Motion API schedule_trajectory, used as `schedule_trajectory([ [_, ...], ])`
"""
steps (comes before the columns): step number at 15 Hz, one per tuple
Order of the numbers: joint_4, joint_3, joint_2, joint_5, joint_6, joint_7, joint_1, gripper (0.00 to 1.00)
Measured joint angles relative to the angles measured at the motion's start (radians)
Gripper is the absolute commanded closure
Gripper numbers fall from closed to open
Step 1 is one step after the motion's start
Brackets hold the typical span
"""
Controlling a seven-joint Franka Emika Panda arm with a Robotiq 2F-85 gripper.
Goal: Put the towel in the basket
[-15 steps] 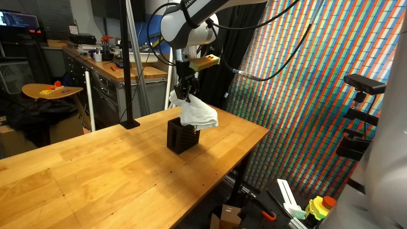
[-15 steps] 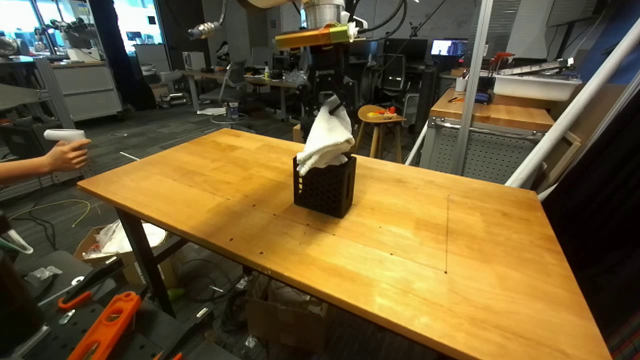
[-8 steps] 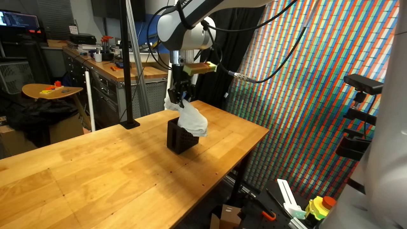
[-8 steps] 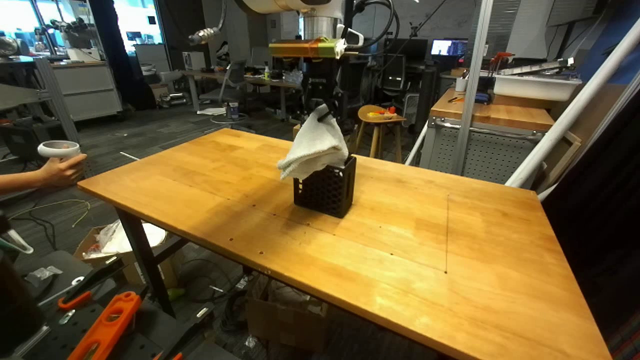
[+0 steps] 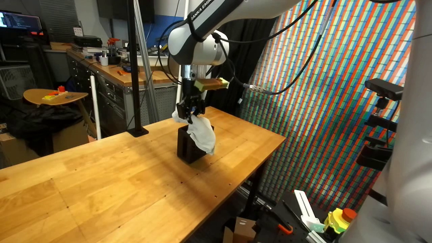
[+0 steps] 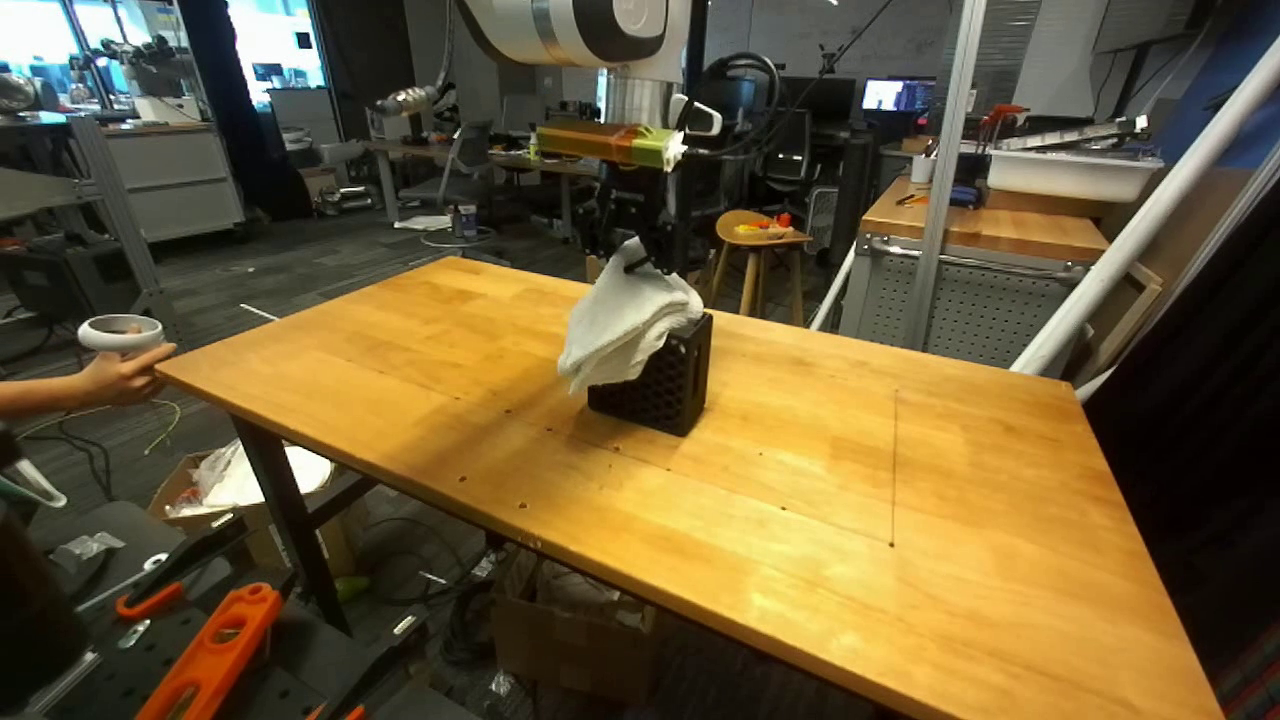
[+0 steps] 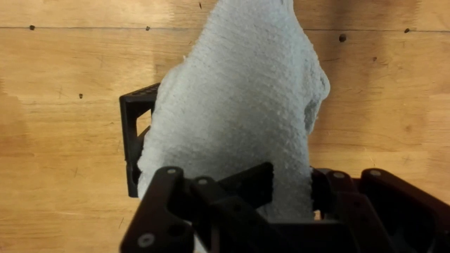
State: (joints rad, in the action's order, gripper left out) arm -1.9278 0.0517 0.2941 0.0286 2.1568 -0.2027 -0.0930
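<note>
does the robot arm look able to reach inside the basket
Probably not freely: the white towel clamped in its jaws hangs across the black basket, hiding much of the opening in the wrist view.

Table [image 6: 780, 580]: wooden top, small dark holes [image 6: 523, 506], thin lines [image 6: 893, 470]
Basket [image 6: 665, 395]: black, stands upright on it
Post [image 5: 133, 64]: black, base plate [image 5: 137, 132] at table's edge

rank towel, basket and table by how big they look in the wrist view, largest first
1. table, filling most of the background
2. towel, likely enlarged by nearness
3. basket, judged only by the part showing past the towel
</note>
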Motion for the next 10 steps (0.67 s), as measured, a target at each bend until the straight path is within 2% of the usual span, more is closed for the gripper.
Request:
schedule_trajectory([
  [10, -0.031, -0.024, 0.064, 0.039, 0.032, -0.088, -0.005, 0.92],
])
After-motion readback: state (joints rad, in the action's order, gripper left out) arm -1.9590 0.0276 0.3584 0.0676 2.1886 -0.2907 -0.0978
